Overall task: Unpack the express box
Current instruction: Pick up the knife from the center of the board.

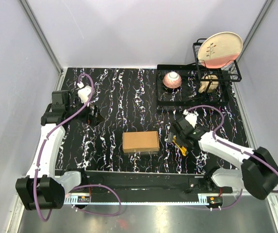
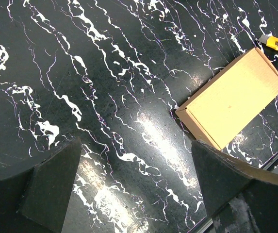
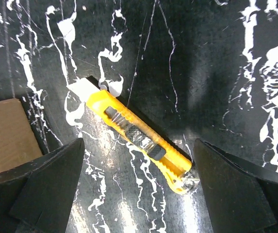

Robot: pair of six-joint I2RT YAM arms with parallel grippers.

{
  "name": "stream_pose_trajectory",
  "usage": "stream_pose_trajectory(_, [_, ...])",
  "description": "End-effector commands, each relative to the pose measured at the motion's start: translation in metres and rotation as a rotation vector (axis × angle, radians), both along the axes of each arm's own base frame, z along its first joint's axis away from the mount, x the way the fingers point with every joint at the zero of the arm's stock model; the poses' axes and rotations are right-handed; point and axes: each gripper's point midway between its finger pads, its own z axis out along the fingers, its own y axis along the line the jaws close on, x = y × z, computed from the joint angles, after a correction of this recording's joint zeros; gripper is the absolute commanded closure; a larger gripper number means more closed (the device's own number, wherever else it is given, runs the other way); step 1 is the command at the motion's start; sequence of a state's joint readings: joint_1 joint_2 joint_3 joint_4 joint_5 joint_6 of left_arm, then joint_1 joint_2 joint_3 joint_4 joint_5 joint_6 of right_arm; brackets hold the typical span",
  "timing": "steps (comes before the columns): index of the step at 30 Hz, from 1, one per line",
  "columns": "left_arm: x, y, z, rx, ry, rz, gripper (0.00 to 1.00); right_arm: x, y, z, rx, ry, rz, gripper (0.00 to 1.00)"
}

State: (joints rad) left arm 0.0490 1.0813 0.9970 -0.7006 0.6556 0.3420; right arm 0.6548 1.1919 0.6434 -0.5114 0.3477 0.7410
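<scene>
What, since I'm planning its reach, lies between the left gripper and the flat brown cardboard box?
Only bare black white-veined tabletop separates the left gripper from the flat brown cardboard box; the top and left wrist views show it.

Pretty sure this is a robotics lab test cell, not an actual kitchen: plain pale walls (image 1: 143,29) on metal posts (image 1: 41,34) box in a black marbled desk (image 1: 114,97). A left arm (image 1: 49,143) and right arm (image 1: 226,148) are bolted along its near edge, and the only kitchen stuff is a dish rack (image 1: 197,99) with a plate (image 1: 220,48) and bowl (image 1: 172,79).
</scene>
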Motion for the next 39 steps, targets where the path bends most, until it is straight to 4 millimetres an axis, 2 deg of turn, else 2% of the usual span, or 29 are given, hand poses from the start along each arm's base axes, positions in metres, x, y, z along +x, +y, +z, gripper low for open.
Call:
stream_pose_trajectory(1, [0.005,-0.003,0.02,-0.002,-0.069,-0.027,0.01,0.01,0.005,-0.01,-0.041,-0.028,-0.039,0.01])
stream_pose_trajectory(3, [0.003,-0.002,0.02,0.006,-0.073,-0.023,0.01,0.013,0.008,-0.01,-0.05,-0.027,-0.051,0.01])
stream_pose_trajectory(5, [0.002,-0.001,0.02,0.016,-0.078,-0.02,0.01,0.014,0.01,-0.011,-0.049,-0.025,-0.063,0.06])
stream_pose_trajectory(11, [-0.003,0.002,0.016,0.034,-0.075,-0.023,0.01,0.007,0.004,-0.026,-0.079,0.012,-0.092,0.14])
stream_pose_trajectory(17, [-0.003,0.001,0.018,0.031,-0.081,-0.031,0.01,-0.001,0.01,-0.038,-0.065,0.045,-0.102,0.3])
stream_pose_trajectory(22, [-0.006,0.0,0.022,0.035,-0.093,-0.042,0.01,-0.009,0.016,-0.048,-0.068,0.069,-0.087,0.54])
stream_pose_trajectory(27, [-0.008,-0.001,0.024,0.037,-0.093,-0.055,0.01,-0.019,0.019,-0.062,-0.077,0.104,-0.087,0.58])
stream_pose_trajectory(29, [-0.009,-0.001,0.025,0.037,-0.092,-0.058,0.01,-0.023,0.024,-0.066,-0.07,0.109,-0.082,0.64])
stream_pose_trajectory(34, [-0.012,-0.003,0.029,0.03,-0.093,-0.067,0.01,-0.025,0.036,-0.068,-0.067,0.113,-0.06,0.79])
stream_pose_trajectory(35, [-0.012,-0.004,0.029,0.03,-0.094,-0.071,0.01,-0.025,0.037,-0.069,-0.068,0.115,-0.054,0.87])
stream_pose_trajectory(36, [-0.013,-0.004,0.03,0.03,-0.097,-0.073,0.01,-0.025,0.038,-0.069,-0.071,0.115,-0.049,0.91])
stream_pose_trajectory(38, [-0.014,-0.004,0.03,0.029,-0.097,-0.075,0.01,-0.022,0.041,-0.063,-0.067,0.097,-0.033,1.0])
stream_pose_trajectory(39, [-0.015,-0.004,0.031,0.028,-0.098,-0.078,0.01,-0.019,0.042,-0.058,-0.063,0.082,-0.029,1.0])
